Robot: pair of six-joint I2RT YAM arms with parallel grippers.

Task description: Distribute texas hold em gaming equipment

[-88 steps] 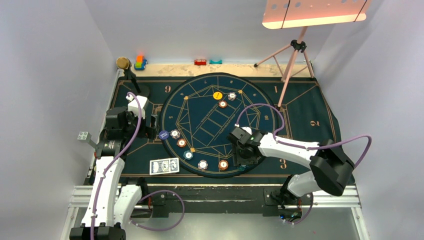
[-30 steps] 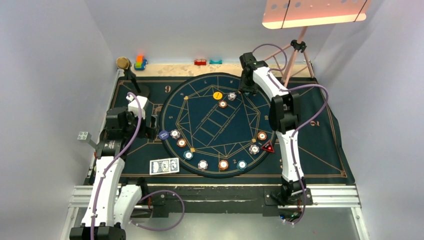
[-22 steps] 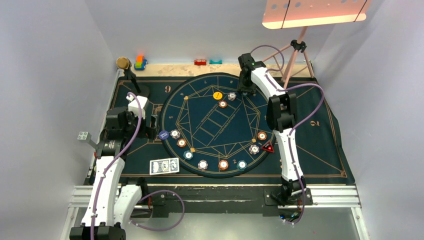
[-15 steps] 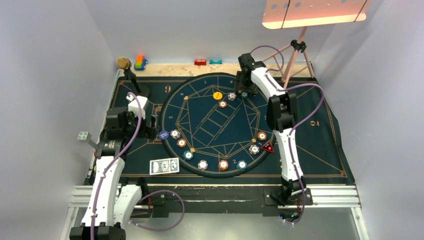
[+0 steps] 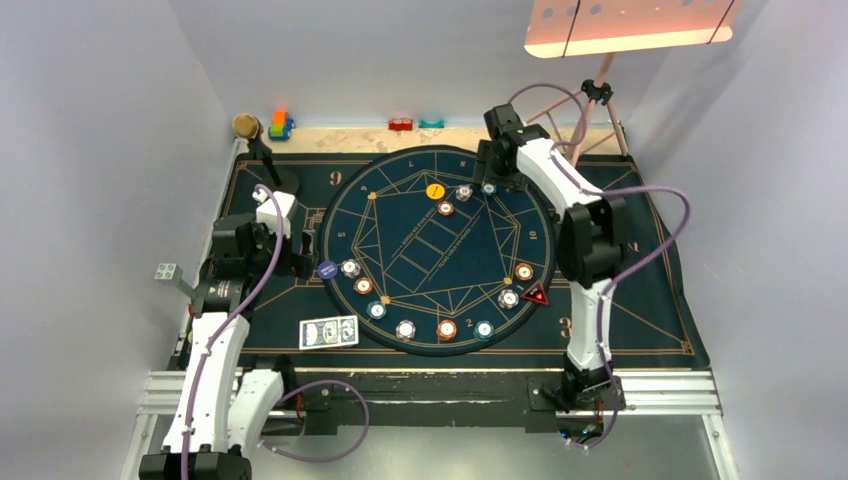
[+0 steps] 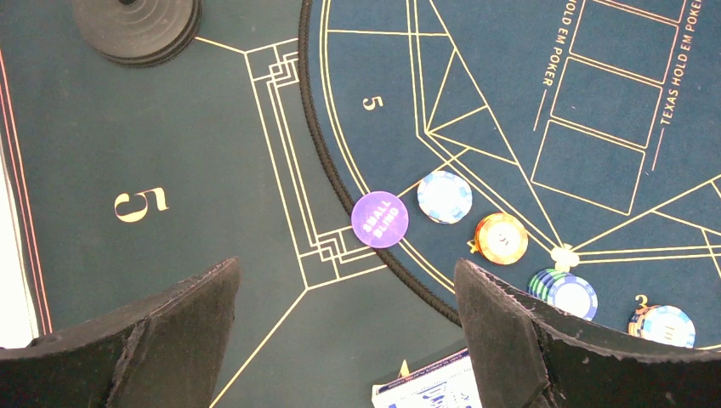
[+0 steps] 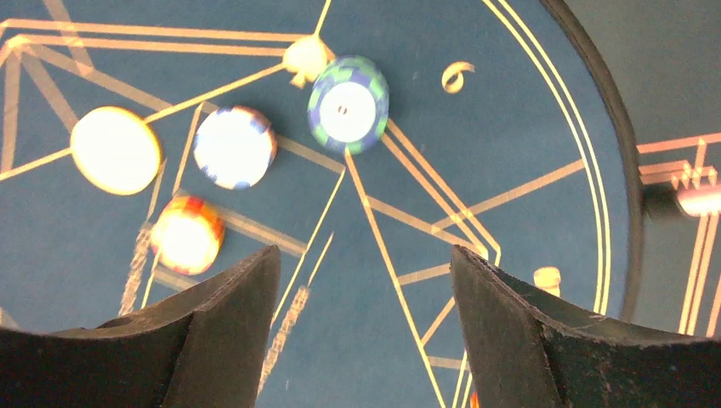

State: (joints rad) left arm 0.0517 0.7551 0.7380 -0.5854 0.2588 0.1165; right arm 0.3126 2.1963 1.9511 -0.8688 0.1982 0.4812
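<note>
My right gripper (image 5: pixel 493 168) is open and empty above the far edge of the round poker mat (image 5: pixel 400 170). Just below it a teal chip (image 5: pixel 488 188) lies on the mat, right of a white chip (image 5: pixel 463 192), a yellow disc (image 5: pixel 435 190) and an orange chip (image 5: pixel 445 208). The right wrist view shows the teal chip (image 7: pixel 348 104), the white chip (image 7: pixel 235 146), the yellow disc (image 7: pixel 115 150) and the orange chip (image 7: pixel 187 234) ahead of the open gripper (image 7: pixel 366 340). My left gripper (image 5: pixel 305 252) is open and empty (image 6: pixel 344 340) near the dark-blue disc (image 6: pixel 379 219). Cards (image 5: pixel 329 332) lie at the near left.
More chips ring the mat's near side, with a red-black triangular marker (image 5: pixel 537 294) at the right. A microphone stand (image 5: pixel 262 150) with its round base (image 6: pixel 136 25) is at the far left. Toy blocks (image 5: pixel 280 125) line the back edge. A pink tripod (image 5: pixel 585 120) stands behind my right arm.
My right arm swung from the near right to the far side of the mat. It let go of the teal chip there and drew back slightly. The left arm has not moved.
</note>
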